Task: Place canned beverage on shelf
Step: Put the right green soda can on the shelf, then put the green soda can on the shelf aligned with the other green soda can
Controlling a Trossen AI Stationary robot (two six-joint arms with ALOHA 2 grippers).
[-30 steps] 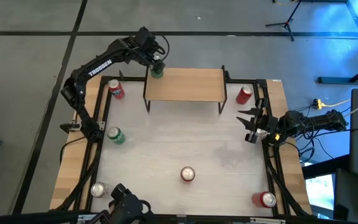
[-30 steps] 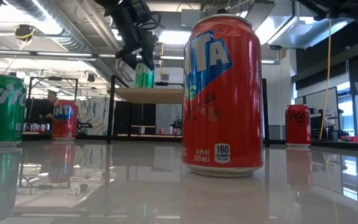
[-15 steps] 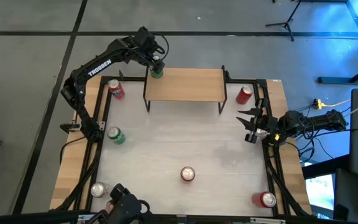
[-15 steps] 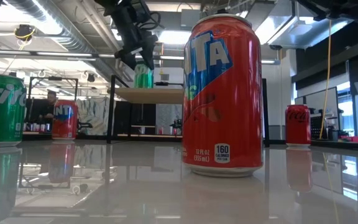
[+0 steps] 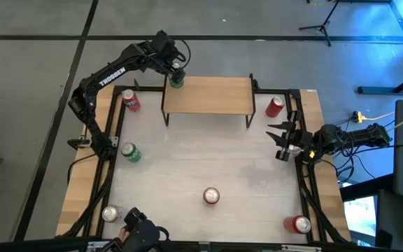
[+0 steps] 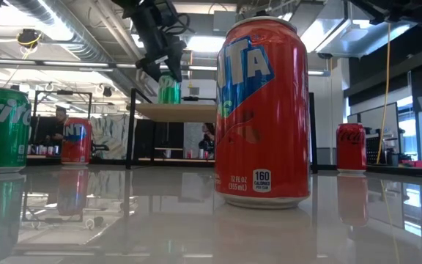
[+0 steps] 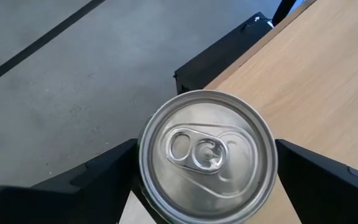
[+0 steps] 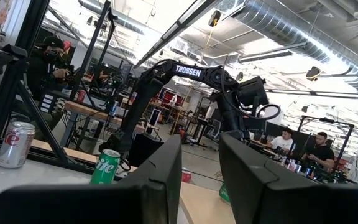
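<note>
Green can (image 8: 108, 167), perhaps Sprite, upright

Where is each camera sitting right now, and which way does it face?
High view: overhead, straight down on the table; both arms show, left gripper at the shelf corner.
Low view: table height, level across; red can dominates, left arm above.
Left wrist view: above the green can on the shelf, its fingers open either side.
Right wrist view: toward the room; own fingers fill the foreground.
All four share the green can.
</note>
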